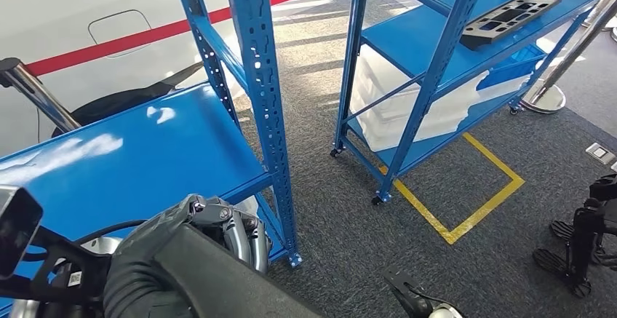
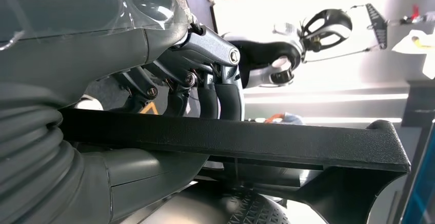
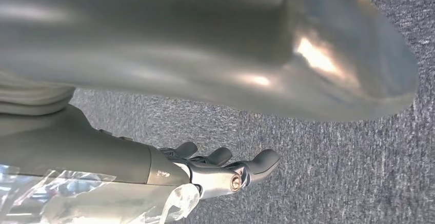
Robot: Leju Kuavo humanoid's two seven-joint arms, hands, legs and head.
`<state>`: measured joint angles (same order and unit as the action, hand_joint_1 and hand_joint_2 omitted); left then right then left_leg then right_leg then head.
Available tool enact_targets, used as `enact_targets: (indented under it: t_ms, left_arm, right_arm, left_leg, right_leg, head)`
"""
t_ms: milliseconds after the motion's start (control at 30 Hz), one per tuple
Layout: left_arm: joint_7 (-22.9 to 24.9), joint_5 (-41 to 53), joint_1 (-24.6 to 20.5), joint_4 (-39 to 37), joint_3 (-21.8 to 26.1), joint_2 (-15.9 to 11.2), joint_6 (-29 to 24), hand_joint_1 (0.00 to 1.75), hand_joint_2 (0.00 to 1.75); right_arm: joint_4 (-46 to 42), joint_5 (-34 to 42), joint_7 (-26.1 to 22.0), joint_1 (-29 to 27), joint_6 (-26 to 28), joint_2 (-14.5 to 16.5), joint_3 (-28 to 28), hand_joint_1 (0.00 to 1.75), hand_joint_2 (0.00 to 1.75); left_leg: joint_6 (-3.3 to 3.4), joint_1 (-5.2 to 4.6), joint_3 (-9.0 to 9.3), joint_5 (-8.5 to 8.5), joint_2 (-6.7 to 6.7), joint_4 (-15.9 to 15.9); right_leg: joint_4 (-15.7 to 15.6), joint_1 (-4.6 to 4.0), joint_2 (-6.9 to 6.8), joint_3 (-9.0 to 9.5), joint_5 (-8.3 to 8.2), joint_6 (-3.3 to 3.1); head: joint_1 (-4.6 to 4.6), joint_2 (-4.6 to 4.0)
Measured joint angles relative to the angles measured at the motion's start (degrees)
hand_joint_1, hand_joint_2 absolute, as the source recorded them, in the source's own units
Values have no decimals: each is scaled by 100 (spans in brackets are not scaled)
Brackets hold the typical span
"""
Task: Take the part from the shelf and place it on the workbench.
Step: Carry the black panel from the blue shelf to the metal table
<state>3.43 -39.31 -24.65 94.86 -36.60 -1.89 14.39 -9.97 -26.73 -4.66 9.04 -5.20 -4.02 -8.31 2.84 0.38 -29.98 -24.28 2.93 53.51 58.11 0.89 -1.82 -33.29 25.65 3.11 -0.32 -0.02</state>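
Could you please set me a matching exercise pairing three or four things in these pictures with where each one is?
Things:
1. left hand
2. right hand
3. black frame
4. white bins

Places:
A. top of the far rack
B. lower shelves of the far rack
C. over grey carpet, holding nothing
D. gripping a black part

Pairs: 1-D, 2-C, 3-A, 4-B
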Motion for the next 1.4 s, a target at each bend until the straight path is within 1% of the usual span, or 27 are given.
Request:
enact_targets:
  t_ms: [33, 67, 133, 200, 233, 300, 333, 367, 400, 467, 533, 567, 667, 733, 800, 833, 867, 900, 933, 1000, 1033, 1067, 1167, 1233, 1333, 1367, 1400]
  left_arm:
    - [1, -2, -5, 3, -3, -1, 2, 175, 175]
    - [2, -5, -9, 5, -6, -1, 3, 175, 175]
    - [2, -9, -12, 8, -13, -2, 3, 175, 175]
    - [2, -12, -12, 9, -14, -3, 2, 175, 175]
    - [1, -14, -10, 9, -14, -5, 1, 175, 175]
    - [1, -17, 1, 9, -14, -14, -2, 175, 175]
    - [1, -19, 7, 9, -14, -19, -4, 175, 175]
    - [2, -20, 11, 9, -14, -25, -5, 175, 175]
    - [2, -23, 12, 9, -14, -29, -7, 175, 175]
    - [2, -30, 6, 9, -14, -33, -7, 175, 175]
    - [7, -42, -1, 9, -15, -34, -7, 175, 175]
    - [10, -51, -1, 9, -16, -34, -8, 175, 175]
    - [16, -75, -1, 9, -17, -34, -10, 175, 175]
    - [17, -79, -3, 9, -17, -34, -10, 175, 175]
    - [21, -84, 1, 9, -18, -34, -13, 175, 175]
    - [28, -88, 5, 9, -19, -34, -15, 175, 175]
    - [36, -93, 8, 9, -20, -34, -16, 175, 175]
    - [45, -97, 10, 9, -20, -34, -17, 175, 175]
    - [50, -103, 10, 9, -21, -34, -17, 175, 175]
    - [61, -114, 5, 10, -20, -34, -14, 175, 175]
    - [71, -120, 2, 11, -21, -34, -12, 175, 175]
    - [82, -126, -1, 12, -21, -34, -10, 175, 175]
    - [102, -136, -1, 13, -25, -35, -8, 175, 175]
    - [103, -137, -2, 13, -24, -38, -9, 175, 175]
    - [105, -139, 2, 13, -25, -44, -9, 175, 175]
    - [107, -145, 4, 13, -25, -46, -9, 175, 175]
    - [108, -155, 4, 13, -25, -48, -9, 175, 175]
  right_arm:
    - [0, -5, 0, 10, 3, -1, -3, 0, 0]
    - [0, -10, 1, 15, 8, 1, -5, 0, 0]
    - [0, -15, 5, 9, 18, 3, -8, 0, 0]
    - [0, -22, 9, 3, 33, 4, -9, 0, 0]
    - [0, -27, 9, 6, 43, 4, -9, 0, 0]
    - [0, -41, 9, 15, 58, 5, -10, 0, 0]
    - [0, -56, 9, 17, 66, 5, -10, 0, 0]
    - [0, -77, 9, 13, 81, 5, -10, 0, 0]
    - [0, -105, 9, 9, 102, 5, -10, 0, 0]
    - [0, -145, 9, 5, 148, 8, -10, 0, 0]
    - [0, -159, 9, 14, 178, 14, -10, 0, 0]
    - [0, -163, 9, 15, 190, 16, -10, 0, 0]
    - [0, -181, 10, 5, 222, 9, -10, 0, 0]
    - [0, -190, 10, 3, 231, 10, -8, 0, 0]
    - [0, -195, 9, 6, 236, 17, -6, 0, 0]
    - [0, -198, 10, 6, 238, 16, -6, 0, 0]
    - [0, -202, 10, 5, 241, 16, -6, 0, 0]
    - [0, -206, 11, 4, 243, 15, -6, 0, 0]
    - [0, -210, 11, 5, 244, 13, -6, 0, 0]
    - [0, -218, 10, 14, 249, 10, -6, 0, 0]
    - [0, -222, 10, 21, 252, 10, -6, 0, 0]
    - [0, -225, 10, 26, 255, 10, -6, 0, 0]
    - [0, -236, 10, 19, 257, 13, -6, 0, 0]
    - [0, -251, 10, 19, 257, 16, -6, 0, 0]
    - [0, -258, 9, 20, 257, 17, -7, 0, 0]
    - [0, -260, 9, 18, 257, 16, -7, 0, 0]
    - [0, -262, 9, 17, 256, 16, -8, 0, 0]
  left_leg:
    - [-26, -19, -6, -6, 37, 10]
    - [-54, -39, -13, -11, 71, 17]
    - [-104, -40, -26, -16, 124, 24]
    - [-166, -14, -114, -186, 24, 228]
    - [-192, -5, -232, -370, -65, 506]
    - [-212, 0, -591, -808, -200, 1346]
    - [-206, -2, -745, -938, -221, 1697]
    - [-188, -6, -808, -956, -230, 1852]
    - [-162, -13, -754, -859, -234, 1757]
    - [-85, -36, -360, -456, -270, 970]
    - [-28, -70, -28, -181, -326, 245]
    - [-10, -85, 24, -136, -346, 98]
    - [54, -87, 7, -61, -329, 29]
    - [115, -60, -3, 8, -299, -15]
    - [144, -57, -41, 46, -276, -18]
    - [145, -58, -64, 62, -267, -16]
    - [140, -57, -87, 79, -260, -14]
    - [128, -54, -106, 95, -254, -10]
    - [114, -49, -119, 108, -249, -5]
    - [80, -57, -142, 124, -236, 21]
    - [56, -67, -159, 133, -230, 37]
    - [27, -78, -180, 146, -225, 50]
    - [-72, -69, -253, 168, -224, 85]
    - [-135, -49, -385, -77, -237, 377]
    - [-206, -29, -830, -767, -245, 1567]
    - [-211, -28, -907, -876, -245, 1835]
    - [-203, -29, -868, -870, -245, 1867]
  right_leg:
    - [-250, -11, -56, 122, -64, -24]
    - [-354, -25, -76, 157, -75, -51]
    - [-353, -33, 14, 120, -106, -117]
    - [-362, -24, 81, 87, -147, -188]
    - [-365, -16, 113, 68, -169, -222]
    - [-363, -31, 174, 24, -199, -265]
    - [-362, -45, 209, 6, -210, -276]
    - [-362, -60, 241, -7, -220, -284]
    - [-361, -71, 275, -12, -229, -285]
    - [-361, -84, 338, -11, -246, -279]
    - [-352, -99, 383, -31, -270, -246]
    - [-350, -99, 394, -48, -286, -223]
    - [-332, -92, 392, -90, -295, -137]
    - [5, -86, 333, -223, -32, -88]
    - [807, -60, 276, -524, 437, -41]
    - [1184, -48, 267, -659, 608, -21]
    - [1396, -36, 262, -715, 683, -5]
    - [1358, -26, 255, -647, 642, 5]
    - [1062, -15, 241, -449, 503, 10]
    - [151, -9, 194, 99, 187, 9]
    - [-187, -12, 180, 279, 88, -10]
    - [-355, -21, 174, 353, 48, -34]
    - [-374, -36, 184, 277, -16, -150]
    - [-383, -24, 178, 217, -79, -239]
    - [-380, -34, 182, 93, -169, -299]
    - [-378, -41, 186, 49, -200, -302]
    - [-377, -46, 194, 11, -229, -301]
  head:
    - [-4, 0]
    - [-8, 0]
    - [-14, 0]
    - [-16, 0]
    - [-18, 0]
    - [-23, 0]
    - [-24, 0]
    - [-25, 0]
    - [-25, 0]
    - [-25, 0]
    - [-25, 0]
    - [-24, 0]
    - [-21, 0]
    - [-15, 0]
    - [-9, 0]
    - [-8, 0]
    - [-8, 0]
    - [-9, 0]
    - [-9, 0]
    - [-8, 0]
    - [-8, 0]
    - [-8, 0]
    - [-11, 0]
    - [-16, 0]
    - [-22, 0]
    - [-22, 0]
    - [-22, 0]
